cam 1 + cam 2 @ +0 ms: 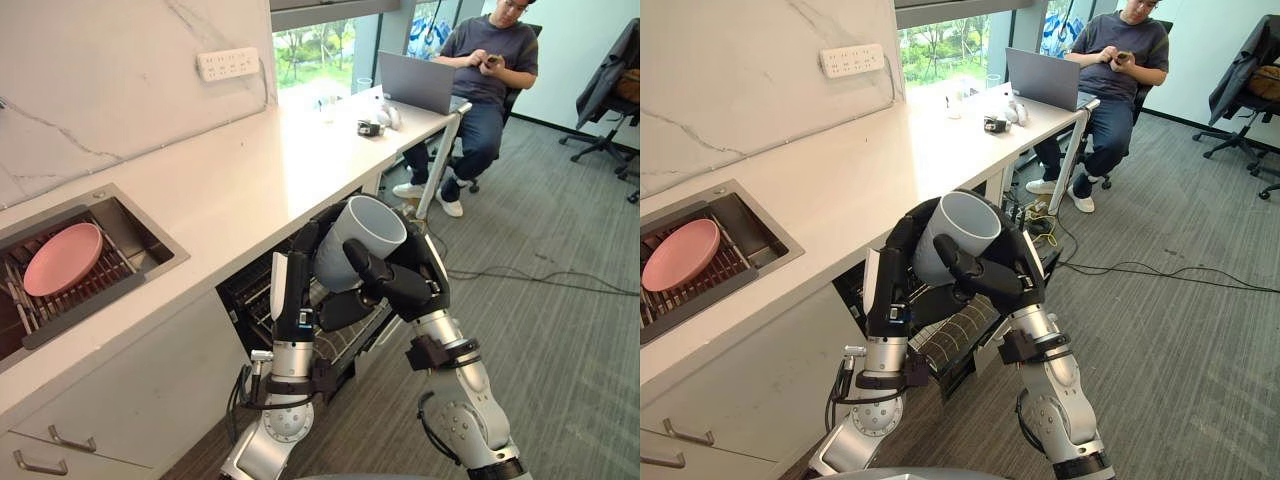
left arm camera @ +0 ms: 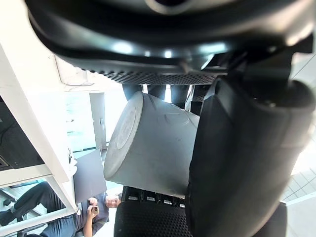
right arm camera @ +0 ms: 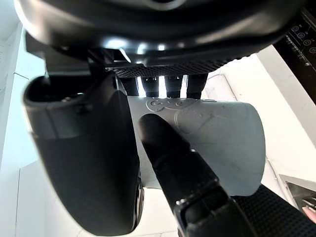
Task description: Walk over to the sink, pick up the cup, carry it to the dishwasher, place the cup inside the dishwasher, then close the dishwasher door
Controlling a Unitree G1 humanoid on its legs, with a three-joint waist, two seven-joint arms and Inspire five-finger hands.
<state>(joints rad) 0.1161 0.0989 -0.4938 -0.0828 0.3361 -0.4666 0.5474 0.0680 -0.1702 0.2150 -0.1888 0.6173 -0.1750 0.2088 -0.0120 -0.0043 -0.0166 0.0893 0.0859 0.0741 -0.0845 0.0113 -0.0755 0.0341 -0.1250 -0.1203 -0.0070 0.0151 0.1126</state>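
Long white countertop (image 1: 250,170), smooth and square-edged, along a pale marble-veined wall (image 1: 100,70) with a white power strip (image 1: 228,63). Grey carpeted floor (image 1: 560,330) in front.

At the countertop's far end, a seated person (image 1: 490,60) behind a grey laptop (image 1: 415,80).

Near the countertop's left end, a rectangular steel sink (image 1: 150,240), set flush, with a slatted dark rack inside and a round pink plate (image 1: 62,258) lying on it.

Under the countertop's front edge, an open dishwasher (image 1: 250,295): dark cavity, thin wire rack partly hidden behind the hands.

Held in the air just off the front edge, above the dishwasher opening: the cup (image 1: 360,235), matte grey with a raised design on its side, a tapered cylinder with a round open mouth, tilted so the mouth faces up and away from the robot. Touches neither counter nor rack.

Left hand (image 1: 295,280), dark and ribbed at the pads, raised upright on a silver-grey forearm from the lower left, palm against the cup's left side, fingers (image 1: 303,238) curled over the wall near the rim. Same grip from the left wrist: cup (image 2: 148,148) lodged between finger row and thumb (image 2: 237,163).

Right hand (image 1: 405,285) angled in from the lower right, wrist bent, fingers wrapped round the cup's right side, thumb (image 1: 365,262) laid across the front. From the right wrist, cup (image 3: 217,143) pressed against the palm.
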